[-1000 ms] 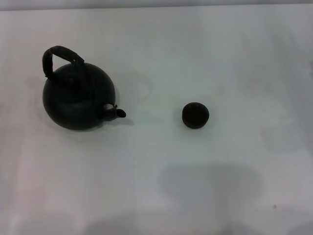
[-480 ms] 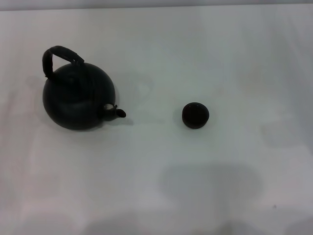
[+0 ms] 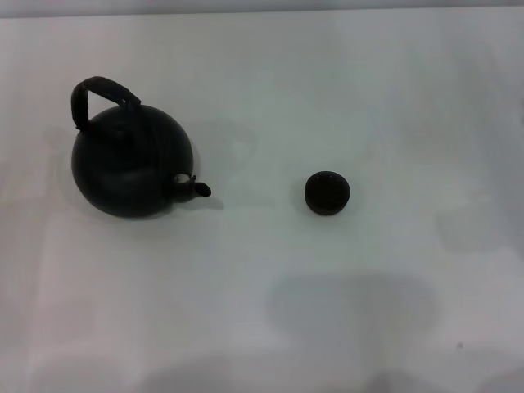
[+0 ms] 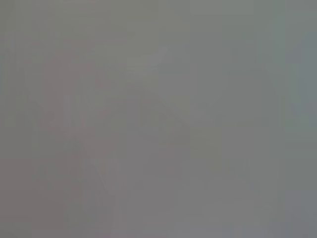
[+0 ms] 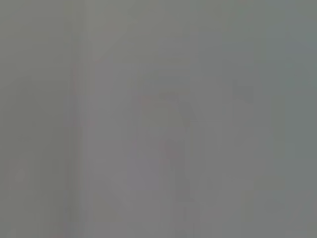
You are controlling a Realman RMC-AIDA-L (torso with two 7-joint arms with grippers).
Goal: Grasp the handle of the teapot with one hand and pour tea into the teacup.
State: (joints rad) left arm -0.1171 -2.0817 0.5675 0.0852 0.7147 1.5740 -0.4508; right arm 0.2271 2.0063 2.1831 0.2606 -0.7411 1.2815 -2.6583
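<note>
White tabletop (image 3: 393,98): round black teapot (image 3: 131,168) upright, looped handle (image 3: 102,94) raised, spout (image 3: 199,189) facing small dark teacup (image 3: 327,192), well apart. We see neither claw, so can't place items against one or tell their state. Scene fits before pouring or after.
</note>
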